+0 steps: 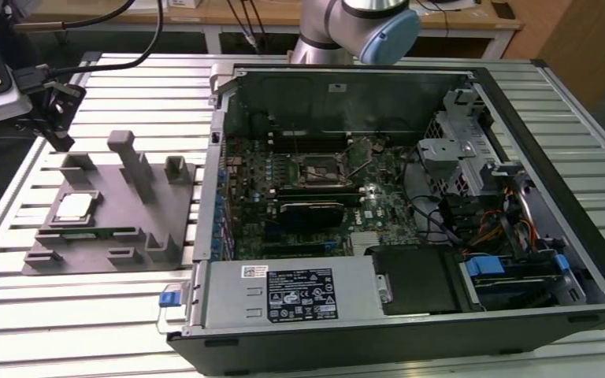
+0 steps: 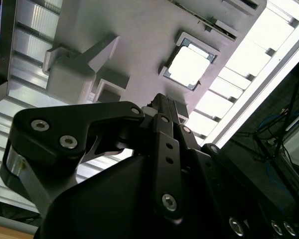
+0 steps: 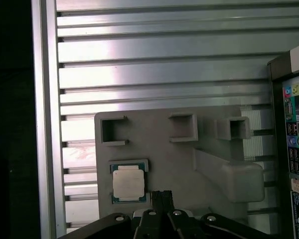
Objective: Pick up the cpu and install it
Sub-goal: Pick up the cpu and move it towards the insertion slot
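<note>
Slatted table (image 1: 29,315); cpu (image 1: 75,206) on grey fixture (image 1: 82,252)

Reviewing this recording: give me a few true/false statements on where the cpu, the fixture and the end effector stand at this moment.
1. The cpu lies in a recess of the gray fixture. True.
2. The end effector grips the cpu. False: the cpu lies free in its recess, with the end effector beside it.
3. The computer case lies open, with the motherboard exposed. True.
4. The cpu is seated in the motherboard socket. False: it is on the fixture, outside the case.
5. The fixture is on the exterior view's right of the case. False: it is on the left.
</note>
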`<state>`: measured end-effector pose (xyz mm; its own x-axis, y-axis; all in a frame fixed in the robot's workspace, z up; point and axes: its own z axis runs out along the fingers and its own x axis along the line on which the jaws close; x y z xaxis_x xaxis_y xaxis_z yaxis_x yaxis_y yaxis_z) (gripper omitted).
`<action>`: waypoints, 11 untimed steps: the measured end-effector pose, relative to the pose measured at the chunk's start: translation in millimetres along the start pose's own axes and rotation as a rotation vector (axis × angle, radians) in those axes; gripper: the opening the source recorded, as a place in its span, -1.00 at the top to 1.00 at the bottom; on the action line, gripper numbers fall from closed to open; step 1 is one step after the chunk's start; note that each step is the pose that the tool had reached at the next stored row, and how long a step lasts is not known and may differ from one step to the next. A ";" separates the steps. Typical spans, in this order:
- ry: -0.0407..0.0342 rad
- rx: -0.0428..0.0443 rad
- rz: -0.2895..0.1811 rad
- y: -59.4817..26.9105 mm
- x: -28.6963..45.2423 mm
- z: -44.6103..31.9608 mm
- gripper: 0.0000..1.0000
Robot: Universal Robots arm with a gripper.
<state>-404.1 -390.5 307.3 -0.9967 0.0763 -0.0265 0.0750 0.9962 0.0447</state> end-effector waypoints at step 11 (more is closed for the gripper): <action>0.0000 0.0000 0.000 -0.4 4.1 2.0 0.79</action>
<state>-408.2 -390.6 305.2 -0.9967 0.0763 -0.0266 0.0750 0.9962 0.0447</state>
